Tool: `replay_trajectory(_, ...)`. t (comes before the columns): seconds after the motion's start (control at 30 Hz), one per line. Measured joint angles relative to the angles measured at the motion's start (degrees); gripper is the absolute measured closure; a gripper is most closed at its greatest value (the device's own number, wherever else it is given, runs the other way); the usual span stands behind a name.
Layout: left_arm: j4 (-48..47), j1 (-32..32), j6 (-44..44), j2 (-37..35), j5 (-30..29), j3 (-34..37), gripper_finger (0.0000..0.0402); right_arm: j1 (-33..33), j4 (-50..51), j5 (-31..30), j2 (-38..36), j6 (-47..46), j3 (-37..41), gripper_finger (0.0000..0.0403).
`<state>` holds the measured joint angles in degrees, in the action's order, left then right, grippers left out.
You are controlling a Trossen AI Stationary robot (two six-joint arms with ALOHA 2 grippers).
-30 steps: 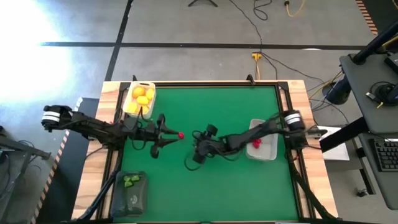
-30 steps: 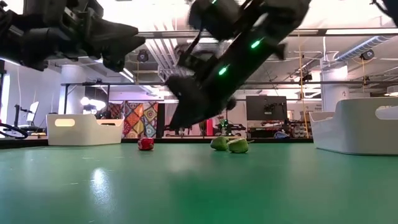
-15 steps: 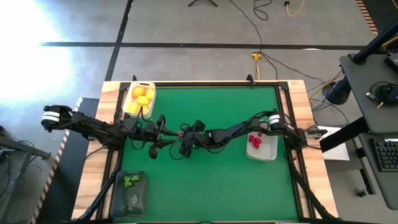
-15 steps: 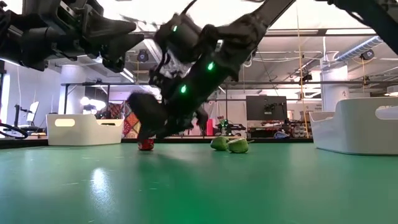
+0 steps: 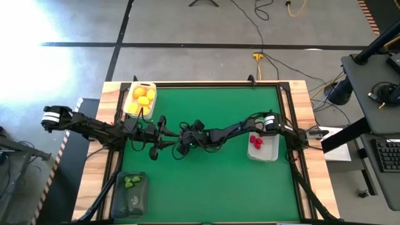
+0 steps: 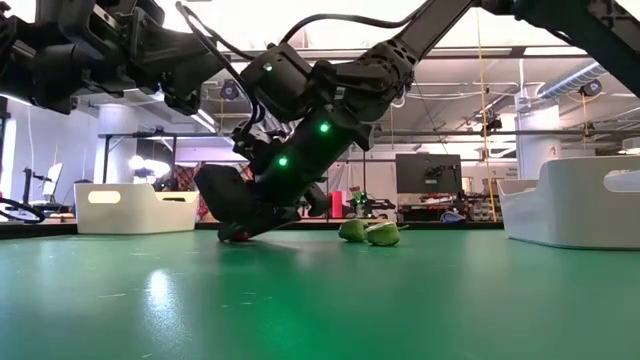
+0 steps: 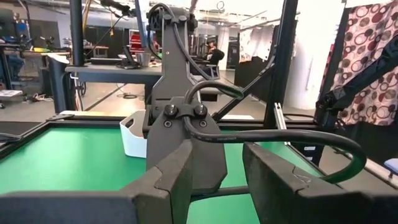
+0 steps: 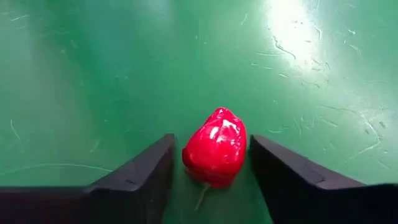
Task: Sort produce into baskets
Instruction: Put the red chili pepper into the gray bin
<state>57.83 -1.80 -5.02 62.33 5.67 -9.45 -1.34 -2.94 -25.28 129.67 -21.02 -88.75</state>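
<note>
Across the green table (image 5: pixel 212 181), your right gripper (image 5: pixel 181 147) reached to the middle left of the high view, meeting your idle left gripper (image 5: pixel 164 132), whose fingers stood narrowly apart around nothing. The right fingers (image 8: pixel 134 180) stood partly open either side of a red fruit (image 8: pixel 216 148) lying on the table. It looked light, glossy and likely slippery; you'd best squeeze its widest middle, not the thin stem.

The right gripper (image 6: pixel 232 222) reaches down to the green mat (image 6: pixel 320 300), its tip at a small red piece (image 6: pixel 236 237). Two green pieces (image 6: pixel 370 232) lie just beside it.
</note>
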Motion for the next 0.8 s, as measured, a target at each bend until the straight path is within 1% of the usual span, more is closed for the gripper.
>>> replay_trajectory(0.23, -0.88, 0.00, 0.00, 0.02, -0.17, 0.00, 0.0279, -0.02, 1.53, -0.02, -0.84, 0.19, 0.05, 0.0284)
replay_trajectory(0.37, -2.72, 0.02, 0.00, -0.20, -0.22, -0.02, 0.0279, -0.45, 10.34, -0.40, -5.57, 0.36, 0.31, 0.0310)
replay_trajectory(0.5, -2.98, 0.02, 0.00, -0.33, -0.20, -0.02, 0.0279, -1.59, 25.08, -2.61, -14.63, -3.76, 0.39, 0.0315)
replay_trajectory(0.6, -3.03, 0.02, -0.14, -0.37, -0.20, -0.02, 0.0279, -3.22, 39.22, -4.08, -21.72, -10.02, 1.02, 0.0311)
replay_trajectory(0.7, -3.31, 0.02, -0.20, -0.31, -0.20, -0.02, 0.0279, -5.50, 55.64, -4.71, -28.24, -21.74, 1.18, 0.0310)
replay_trajectory(0.8, -3.31, 0.02, -0.20, -0.05, -0.20, -0.02, 0.0279, -8.58, 74.11, -4.83, -33.18, -39.13, 1.31, 0.0310)
